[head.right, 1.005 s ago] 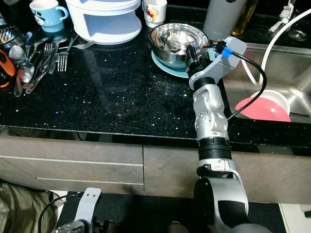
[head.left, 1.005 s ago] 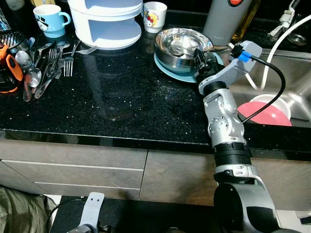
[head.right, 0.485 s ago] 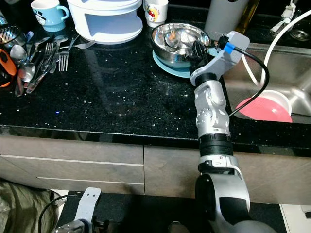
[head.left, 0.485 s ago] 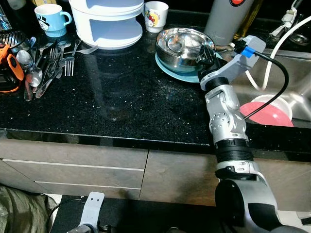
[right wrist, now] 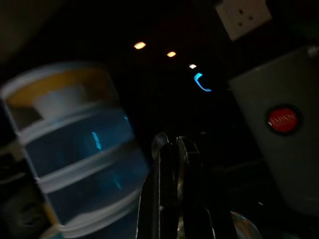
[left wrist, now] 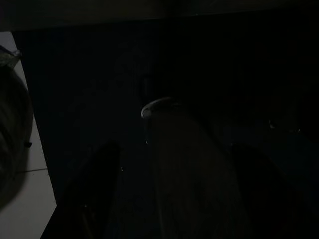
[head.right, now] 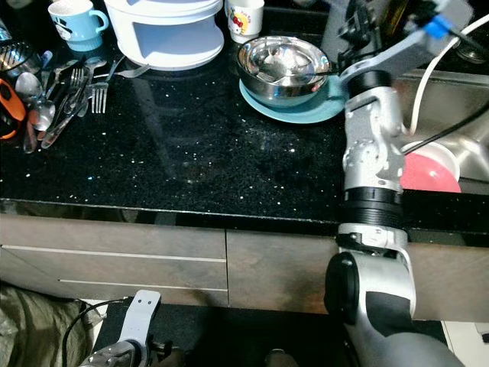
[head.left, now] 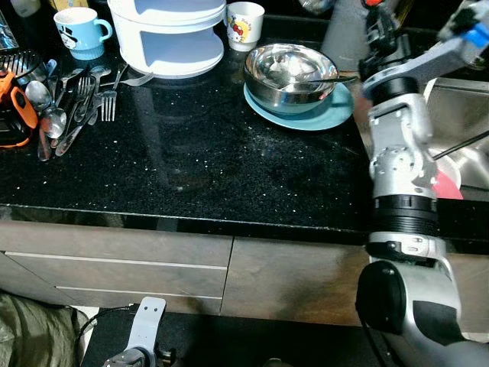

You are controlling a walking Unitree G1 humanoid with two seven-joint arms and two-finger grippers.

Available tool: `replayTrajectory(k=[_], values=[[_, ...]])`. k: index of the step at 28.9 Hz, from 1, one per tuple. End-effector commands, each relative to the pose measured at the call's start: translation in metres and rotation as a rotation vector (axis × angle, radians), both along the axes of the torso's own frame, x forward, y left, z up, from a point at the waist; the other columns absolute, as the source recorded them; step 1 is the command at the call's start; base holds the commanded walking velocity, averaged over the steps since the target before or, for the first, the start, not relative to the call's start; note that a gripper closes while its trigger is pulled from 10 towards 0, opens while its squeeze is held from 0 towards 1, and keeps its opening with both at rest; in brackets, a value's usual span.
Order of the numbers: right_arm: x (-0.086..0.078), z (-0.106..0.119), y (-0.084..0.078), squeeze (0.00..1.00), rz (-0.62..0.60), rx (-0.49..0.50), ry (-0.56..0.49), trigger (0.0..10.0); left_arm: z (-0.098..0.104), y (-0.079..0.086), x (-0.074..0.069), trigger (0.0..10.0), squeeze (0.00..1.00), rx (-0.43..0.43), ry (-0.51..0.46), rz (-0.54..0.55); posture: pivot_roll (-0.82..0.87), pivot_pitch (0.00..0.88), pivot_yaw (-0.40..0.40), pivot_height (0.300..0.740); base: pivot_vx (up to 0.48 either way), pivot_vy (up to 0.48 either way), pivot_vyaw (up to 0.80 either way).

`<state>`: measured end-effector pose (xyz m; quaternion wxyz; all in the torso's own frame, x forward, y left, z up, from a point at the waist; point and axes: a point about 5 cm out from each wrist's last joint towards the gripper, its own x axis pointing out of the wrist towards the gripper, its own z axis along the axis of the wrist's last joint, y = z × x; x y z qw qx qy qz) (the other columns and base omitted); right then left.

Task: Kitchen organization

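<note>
My right gripper (head.left: 376, 30) is raised above the back of the black counter (head.left: 199, 168), in front of a grey canister (head.left: 340, 34). In the right wrist view its fingers (right wrist: 192, 199) are pressed together on a thin silver spoon (right wrist: 160, 142) whose tip sticks out past them. A steel bowl (head.left: 286, 65) sits on a blue plate (head.left: 325, 116) just left of the gripper, with another utensil handle (head.left: 327, 79) resting across its rim. My left arm (head.left: 144, 332) hangs low by the drawers. In the dark left wrist view its fingers (left wrist: 92, 194) stand apart.
A pile of forks and spoons (head.left: 69, 99) lies at the counter's left by an orange tool (head.left: 17, 107). A blue mug (head.left: 80, 30), a white tiered container (head.left: 168, 34) and a cartoon cup (head.left: 244, 21) line the back. The sink (head.left: 470, 115) on the right holds a pink plate (head.left: 445, 185).
My right gripper has lifted out of the steel bowl and swung up and to the right, toward the grey canister, carrying the spoon. The bowl and plate stay put.
</note>
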<state>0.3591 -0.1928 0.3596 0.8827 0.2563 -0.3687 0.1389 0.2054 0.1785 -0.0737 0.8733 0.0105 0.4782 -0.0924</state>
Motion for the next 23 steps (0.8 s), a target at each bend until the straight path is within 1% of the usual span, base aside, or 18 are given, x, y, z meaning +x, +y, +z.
replayTrajectory(k=[1, 2, 5, 9, 11, 13, 16, 18, 21, 23], values=[[-0.005, 0.0, -0.007, 0.0, 0.019, 0.017, -0.009, 10.0, -0.005, -0.001, -0.009, 10.0, 0.0, -0.007, 0.036, 0.011, 0.01, 0.107, 0.003, 0.74, 0.0, 0.0, 0.0], [-0.006, -0.004, -0.009, 0.0, 0.02, 0.004, 0.016, 10.0, -0.005, -0.001, -0.008, 10.0, 0.0, -0.008, 0.037, 0.009, 0.01, 0.105, 0.005, 0.74, 0.0, 0.0, 0.0], [-0.011, -0.012, -0.015, 0.0, 0.037, -0.021, 0.059, 10.0, -0.005, -0.001, -0.009, 10.0, 0.0, -0.011, 0.054, -0.027, 0.0, 0.1, 0.014, 0.74, 0.0, 0.0, -0.77], [-0.017, -0.017, -0.023, 0.0, 0.035, -0.026, 0.068, 10.0, -0.005, -0.002, -0.01, 10.0, 0.0, 0.002, 0.1, -0.127, -0.01, 0.094, 0.022, 0.74, 0.0, 0.0, -0.8], [-0.017, -0.017, -0.023, 0.0, 0.031, -0.033, 0.068, 10.0, -0.005, -0.001, -0.01, 10.0, 0.0, 0.018, 0.104, -0.144, -0.01, 0.092, 0.023, 0.74, 0.0, 0.0, -0.8], [-0.018, -0.018, -0.021, 0.0, 0.036, -0.045, 0.067, 10.0, -0.005, 0.001, -0.01, 10.0, 0.0, 0.041, 0.106, -0.144, -0.01, 0.09, 0.022, 0.74, 0.0, 0.0, 0.0], [-0.017, -0.019, -0.021, 0.0, 0.038, -0.049, 0.071, 10.0, -0.005, 0.001, -0.009, 10.0, 0.0, 0.044, 0.106, -0.145, -0.01, 0.09, 0.022, 0.74, 0.0, 0.0, 0.0], [-0.015, -0.021, -0.017, 0.0, 0.035, -0.073, 0.094, 10.0, -0.004, 0.002, -0.009, 10.0, 0.0, 0.058, 0.105, -0.143, -0.01, 0.096, 0.023, 0.74, 0.0, 0.0, 0.0], [-0.011, -0.027, -0.013, 0.0, 0.007, -0.111, 0.142, 10.0, -0.004, 0.004, -0.009, 10.0, 0.0, 0.073, 0.112, -0.149, 0.0, 0.086, 0.025, 0.74, 0.0, -0.406, 0.0], [-0.007, -0.035, -0.012, 0.0, -0.039, -0.151, 0.193, 10.0, -0.004, 0.004, -0.009, 10.0, 0.0, 0.073, 0.115, -0.152, 0.0, 0.085, 0.028, 0.74, 0.0, -0.472, 0.0]])
